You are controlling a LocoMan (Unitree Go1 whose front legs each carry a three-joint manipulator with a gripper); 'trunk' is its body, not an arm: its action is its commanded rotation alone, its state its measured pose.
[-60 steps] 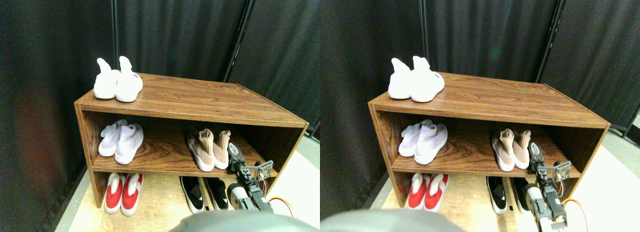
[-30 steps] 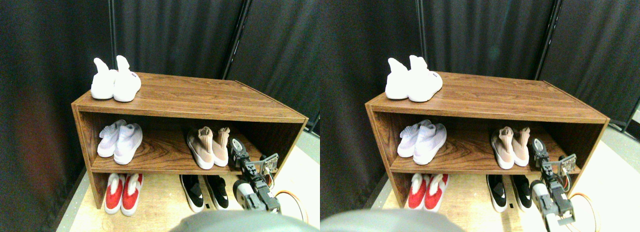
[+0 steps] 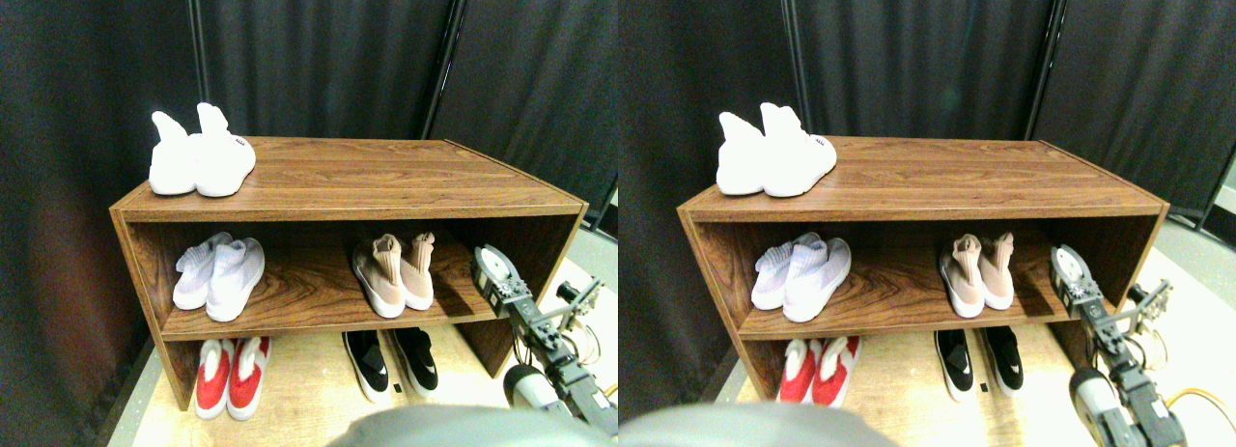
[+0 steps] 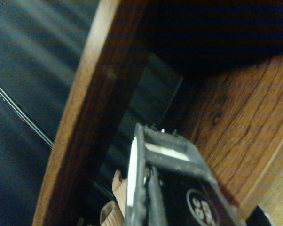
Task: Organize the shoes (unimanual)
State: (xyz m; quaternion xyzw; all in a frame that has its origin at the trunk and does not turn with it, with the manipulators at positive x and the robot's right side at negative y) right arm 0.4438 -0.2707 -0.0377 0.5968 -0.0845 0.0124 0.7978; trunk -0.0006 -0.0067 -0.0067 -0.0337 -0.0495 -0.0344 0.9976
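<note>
A: Biggest first. Wooden shoe rack point(image 3: 386, 177) fills the stereo view, dark curtain point(image 3: 319, 51) behind, pale wood floor point(image 3: 309, 389) under it.

B: Shoes?

A: White high-collar pair point(image 3: 198, 162) on the rack top at 10 o'clock. Pale white knit pair point(image 3: 217, 273) on the middle shelf point(image 3: 299, 297), at 9 o'clock. Tan-beige knit pair point(image 3: 394, 273) on the same shelf toward 3 o'clock, side by side, touching, toes facing out. Floor level: red-and-white pair point(image 3: 230, 375) at 8 o'clock, black pair point(image 3: 391, 360) at 6 o'clock, under the tan pair.

B: Arm?

A: Right manipulator comes up from 5 o'clock. End effector point(image 3: 494, 271) sits at the open front of the middle shelf, at 3 o'clock of the tan pair, apart from them, nothing in it.

B: Jaws?

A: Cannot tell. Stereo view shows only a pale round face with a dark frame.

B: Wrist cam add anything?

A: Blurred. Dark jaw frame of the end effector point(image 4: 174, 188), rack board edge point(image 4: 90, 117) and inner panel point(image 4: 235, 117) close up. A tan ribbed collar point(image 4: 115, 202) pokes out just beside the jaw frame. Part of the black pair also shows there; the stereo view gives the whole layout.
</note>
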